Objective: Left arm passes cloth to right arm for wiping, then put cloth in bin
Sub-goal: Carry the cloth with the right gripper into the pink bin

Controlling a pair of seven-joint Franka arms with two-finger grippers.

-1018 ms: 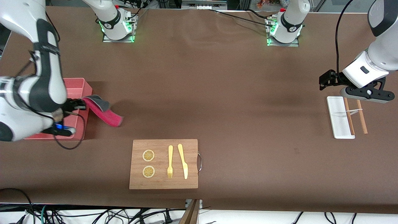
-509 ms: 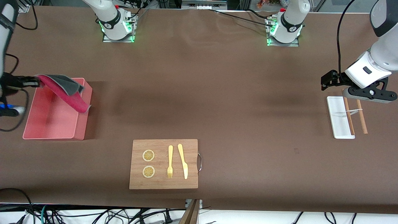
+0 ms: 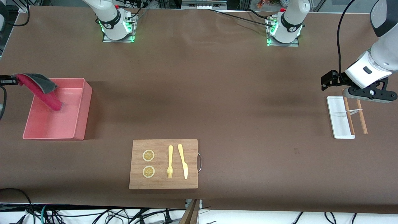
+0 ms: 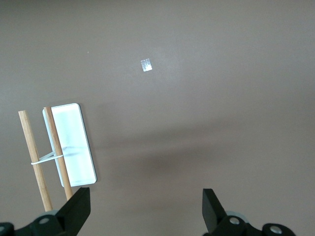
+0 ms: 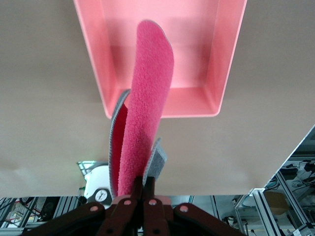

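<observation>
My right gripper [image 3: 13, 80] is at the right arm's end of the table, mostly out of the front view. It is shut on the cloth [image 3: 39, 89], which hangs magenta-red with a dark grey face over the pink bin [image 3: 88, 93]. In the right wrist view the gripper [image 5: 146, 191] pinches the cloth's top edge. There the cloth [image 5: 146, 103] dangles above the bin's open inside [image 5: 227, 59]. My left gripper [image 3: 326, 82] is open and empty, held above the table beside the white tray. It waits there, and its fingers stand wide apart in the left wrist view [image 4: 145, 216].
A wooden cutting board [image 3: 192, 146] with two lemon slices, a yellow fork and a yellow knife lies near the front edge. A flat white tray [image 3: 338, 119] and two wooden sticks [image 3: 361, 117] lie at the left arm's end, and both show in the left wrist view [image 4: 73, 145].
My right gripper has carried the cloth from beside the bin to over it, toward the right arm's end. The right arm has swung mostly out of view. The left arm has barely moved.
</observation>
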